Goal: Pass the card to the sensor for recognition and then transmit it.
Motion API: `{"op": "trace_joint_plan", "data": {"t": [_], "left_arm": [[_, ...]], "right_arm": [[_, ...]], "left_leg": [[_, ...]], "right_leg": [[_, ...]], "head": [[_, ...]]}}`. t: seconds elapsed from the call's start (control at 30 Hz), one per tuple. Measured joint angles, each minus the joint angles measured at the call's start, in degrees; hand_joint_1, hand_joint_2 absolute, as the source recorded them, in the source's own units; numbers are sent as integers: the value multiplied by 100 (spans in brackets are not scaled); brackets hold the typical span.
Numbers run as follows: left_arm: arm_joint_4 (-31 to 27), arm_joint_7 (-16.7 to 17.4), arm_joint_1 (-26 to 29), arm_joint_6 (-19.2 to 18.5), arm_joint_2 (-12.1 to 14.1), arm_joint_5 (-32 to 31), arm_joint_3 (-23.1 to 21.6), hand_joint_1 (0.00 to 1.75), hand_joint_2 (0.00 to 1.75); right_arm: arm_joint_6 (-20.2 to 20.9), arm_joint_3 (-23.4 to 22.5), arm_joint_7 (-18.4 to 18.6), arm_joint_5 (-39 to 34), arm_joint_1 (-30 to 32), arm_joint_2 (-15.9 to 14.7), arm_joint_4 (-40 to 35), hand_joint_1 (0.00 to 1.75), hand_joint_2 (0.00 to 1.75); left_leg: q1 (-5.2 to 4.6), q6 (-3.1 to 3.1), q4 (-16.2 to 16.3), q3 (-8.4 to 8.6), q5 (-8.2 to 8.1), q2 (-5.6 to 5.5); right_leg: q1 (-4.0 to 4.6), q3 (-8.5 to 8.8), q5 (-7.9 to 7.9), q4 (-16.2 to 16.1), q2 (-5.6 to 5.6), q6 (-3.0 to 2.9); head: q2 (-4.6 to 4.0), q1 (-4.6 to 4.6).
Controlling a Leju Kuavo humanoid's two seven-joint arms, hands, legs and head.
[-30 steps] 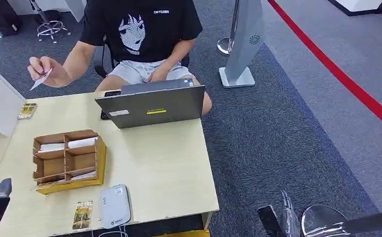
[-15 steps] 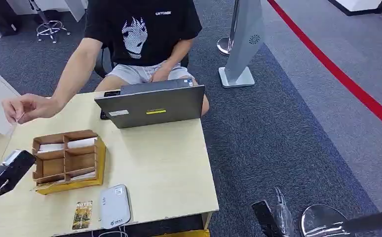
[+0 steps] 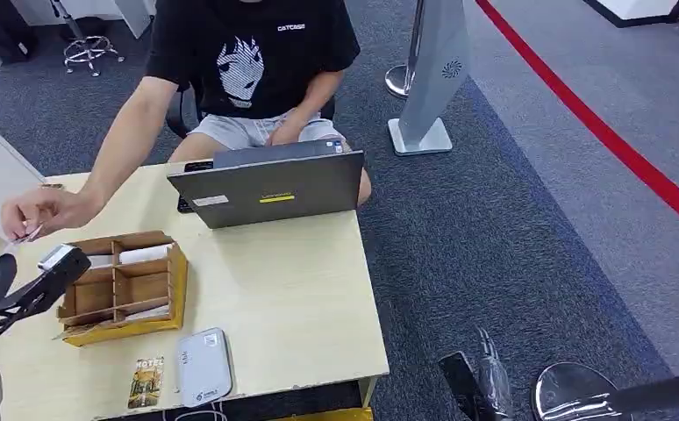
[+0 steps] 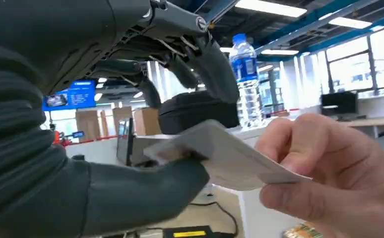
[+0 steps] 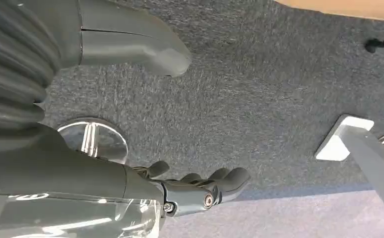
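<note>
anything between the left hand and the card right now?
Nothing. In the left wrist view the left hand's thumb already touches the card, which the person's hand holds at its other end.

You have one tabletop [image 3: 292, 298]. On it: one laptop [image 3: 270, 186], one wooden compartment box [image 3: 121, 285], one white sensor [image 3: 203, 366], two printed "HOTEL" cards [image 3: 148, 381]. One pale card [image 4: 224, 156] between person's hand [image 4: 339, 173] and robot's left hand [image 3: 16, 285]. One water bottle [image 4: 244, 79] in left wrist view. One right hand [image 5: 200, 191] over carpet. One person seated behind laptop.
</note>
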Motion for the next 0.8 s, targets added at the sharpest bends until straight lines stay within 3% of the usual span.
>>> {"op": "trace_joint_plan", "data": {"t": [0.43, 0.6, 0.7, 0.8], "left_arm": [[0, -50, -61, 243, -20, 208, -72, 175, 175], [-468, -571, 346, 1026, -376, 848, -81, 175, 175], [-892, -910, 922, 1491, -667, 765, -256, 175, 175], [-1119, -1054, 1515, 1692, -832, 535, -612, 175, 175]], "right_arm": [[-7, 7, 7, -2, -9, -7, 28, 0, 175], [-9, 4, 44, -11, -4, -11, 24, 0, 175], [-9, -31, 59, -13, 9, -9, -13, 0, 175], [-15, -116, 61, -13, 35, 4, -105, 0, 175]], "left_leg": [[0, 0, 0, 0, 1, 0], [-3, 3, 0, 0, -3, 10], [-6, 12, 0, -1, -13, 13], [-5, 15, 0, -3, -16, 15]], "right_leg": [[0, 1, 2, 1, -1, -2], [-3, 0, 5, 0, 14, 0], [-4, -2, 1, -10, 15, 4], [-4, -2, 0, -15, 13, 6]], "head": [[0, -2], [0, -4], [0, 0], [0, 2]]}}
